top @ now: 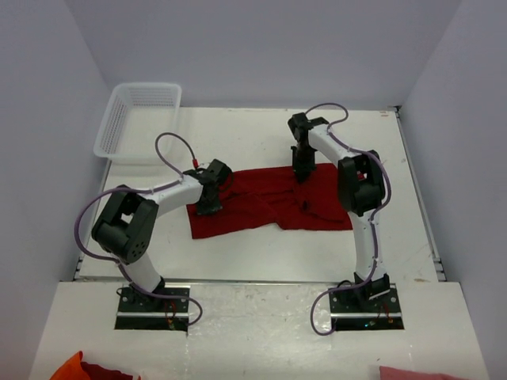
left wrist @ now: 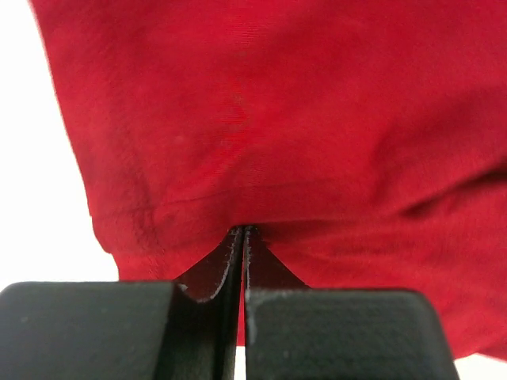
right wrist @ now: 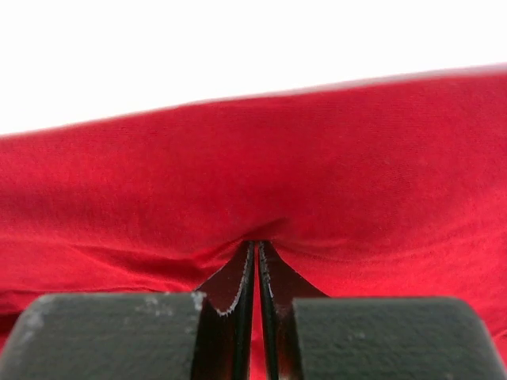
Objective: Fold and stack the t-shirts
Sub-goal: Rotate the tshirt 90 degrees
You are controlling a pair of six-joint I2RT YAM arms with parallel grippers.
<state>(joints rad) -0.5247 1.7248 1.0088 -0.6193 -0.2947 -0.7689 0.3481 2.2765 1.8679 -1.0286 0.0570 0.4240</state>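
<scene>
**A:** Start at the left. Any containers?

**B:** One, a white mesh basket point(top: 139, 119) at the far left corner of the table point(top: 261, 257). From above nothing shows inside it, and it stands well apart from the cloth.

**A:** And the left gripper?

**B:** The left gripper point(left wrist: 242, 232) is closed, pinching a pucker of the dark red t-shirt point(top: 269, 207) near the shirt's far left side. The hem runs just beside its tips.

**A:** Where does the shirt lie?

**B:** In the middle of the table, spread wide from left to right but creased, with loose folds towards its centre.

**A:** The right gripper?

**B:** The right gripper point(right wrist: 256, 245) is down on the far right edge of the shirt. Its jaws are almost together, and red cloth is drawn in at the tips, so I judge it grips the shirt too.

**A:** So which step is this?

**B:** I'd say the start of a fold. Both arms hold the shirt and nothing is stacked yet.

**A:** What does the next move call for?

**B:** Probably opening the left gripper and taking a new grip on the shirt. The shirt should stay spread out, so the cloth lies flat and doesn't bunch.
</scene>
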